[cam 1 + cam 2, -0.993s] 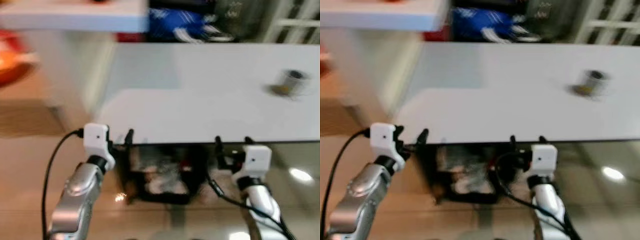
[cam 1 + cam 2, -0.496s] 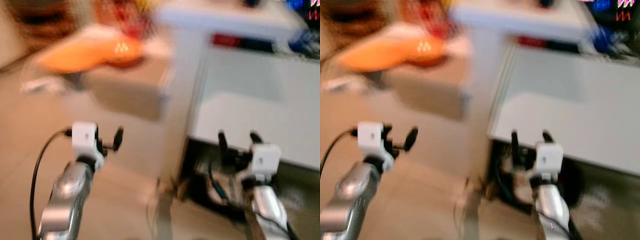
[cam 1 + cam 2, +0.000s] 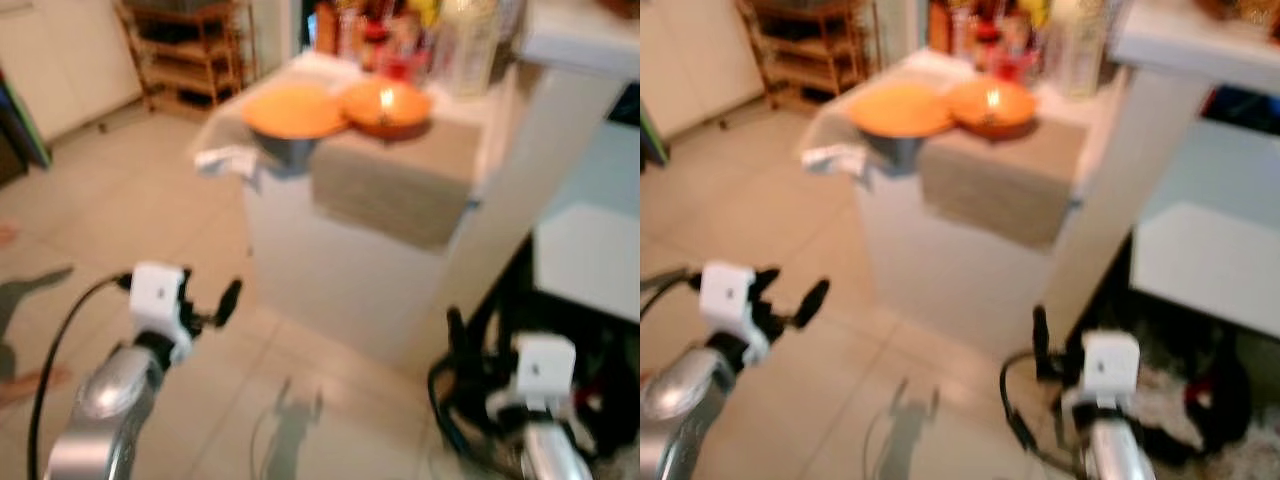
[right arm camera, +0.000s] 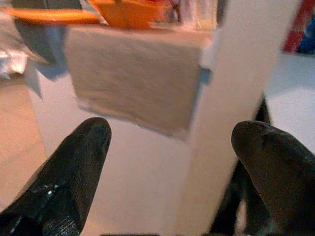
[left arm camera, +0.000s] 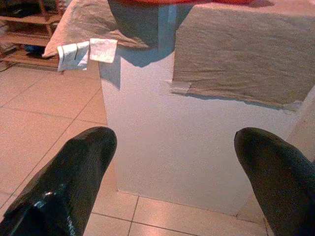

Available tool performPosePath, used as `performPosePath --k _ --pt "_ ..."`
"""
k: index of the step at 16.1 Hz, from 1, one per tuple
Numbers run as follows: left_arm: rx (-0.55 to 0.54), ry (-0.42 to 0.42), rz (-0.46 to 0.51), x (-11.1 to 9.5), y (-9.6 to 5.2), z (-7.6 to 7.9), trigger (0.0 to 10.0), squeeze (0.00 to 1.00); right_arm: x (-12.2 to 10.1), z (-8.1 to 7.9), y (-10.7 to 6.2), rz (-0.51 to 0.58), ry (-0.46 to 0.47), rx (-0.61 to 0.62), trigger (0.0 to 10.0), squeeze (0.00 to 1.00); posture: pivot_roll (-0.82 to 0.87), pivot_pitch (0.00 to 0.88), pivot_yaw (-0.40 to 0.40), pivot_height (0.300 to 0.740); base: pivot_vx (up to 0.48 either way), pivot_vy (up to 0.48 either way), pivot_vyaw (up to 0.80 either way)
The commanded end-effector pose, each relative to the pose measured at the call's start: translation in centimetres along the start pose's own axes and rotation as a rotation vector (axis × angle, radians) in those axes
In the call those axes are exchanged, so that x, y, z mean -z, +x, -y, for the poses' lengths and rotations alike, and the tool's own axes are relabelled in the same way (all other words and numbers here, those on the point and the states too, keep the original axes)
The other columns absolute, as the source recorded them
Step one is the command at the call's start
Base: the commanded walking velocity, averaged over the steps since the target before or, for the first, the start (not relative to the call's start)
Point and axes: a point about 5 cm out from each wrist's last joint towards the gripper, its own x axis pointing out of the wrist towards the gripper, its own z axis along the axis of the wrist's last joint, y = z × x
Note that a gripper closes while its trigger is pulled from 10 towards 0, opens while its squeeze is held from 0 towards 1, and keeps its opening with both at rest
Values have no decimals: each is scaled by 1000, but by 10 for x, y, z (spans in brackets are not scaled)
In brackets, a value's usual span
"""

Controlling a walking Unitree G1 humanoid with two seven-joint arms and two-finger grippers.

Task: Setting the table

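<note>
Left eye view: one orange plate (image 3: 293, 110), one orange bowl (image 3: 386, 105)

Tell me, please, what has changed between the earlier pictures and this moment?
The camera has turned to the robot's left: the white table that faced it has slid off to the right, and a cloth-covered counter with an orange plate and orange bowl has come into view. Nothing was taken hold of or let go. The left gripper and right gripper stay open, empty, held out ahead.

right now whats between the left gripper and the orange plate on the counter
In the left eye view, bare tiled floor, then the counter's white front with a beige cloth draped over its edge. The orange plate sits above the open left gripper.
</note>
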Motion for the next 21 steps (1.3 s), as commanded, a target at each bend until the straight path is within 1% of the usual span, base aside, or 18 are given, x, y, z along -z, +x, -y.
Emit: performPosePath --k 1,2,4,6,8,9,10,12,13,14,15,18,21 --pt "62 -15 35 -7 9 10 10000 0 10 5 -1 -34 -27 15 10000 0 -64 0 23 740 0 0 0" --pt "64 2 43 -10 13 11 10000 0 14 1 1 -42 -13 12 10000 0 -62 0 24 740 0 0 -800" --pt "71 1 40 -11 14 11 10000 0 12 1 1 -41 -14 8 10000 0 -62 0 26 740 0 0 -800" --pt "67 16 42 -10 16 11 10000 0 11 3 4 -22 -31 8 10000 0 -62 0 27 740 0 0 -800" --pt "70 12 48 -11 18 13 10000 0 10 3 7 -12 -44 3 10000 0 -62 0 27 740 0 0 0" --pt "59 -7 54 -12 19 12 10000 0 8 4 10 -2 -45 4 10000 0 -62 0 27 740 304 270 0" --pt "45 11 61 -13 19 12 10000 0 6 5 13 4 -47 6 10000 0 -62 0 27 740 289 386 0" --pt "45 7 70 -14 20 14 10000 0 4 7 16 12 -51 10 10000 0 -60 0 24 740 289 386 0" --pt "58 37 86 -17 21 18 10000 0 2 7 17 23 -59 8 10000 0 -58 0 19 740 326 349 0" --pt "66 49 84 -17 22 19 10000 0 1 7 19 19 -60 8 10000 0 -56 0 19 740 330 349 0" --pt "71 60 85 -18 23 19 10000 0 0 5 21 20 -60 6 10000 0 -54 0 19 740 371 304 -431" --pt "66 56 89 -20 25 17 10000 0 -1 1 25 23 -53 0 10000 0 -48 0 20 740 374 301 -704" --pt "86 86 100 -22 25 20 10000 0 -3 -1 25 30 -58 -1 10000 0 -42 0 16 740 377 295 0"
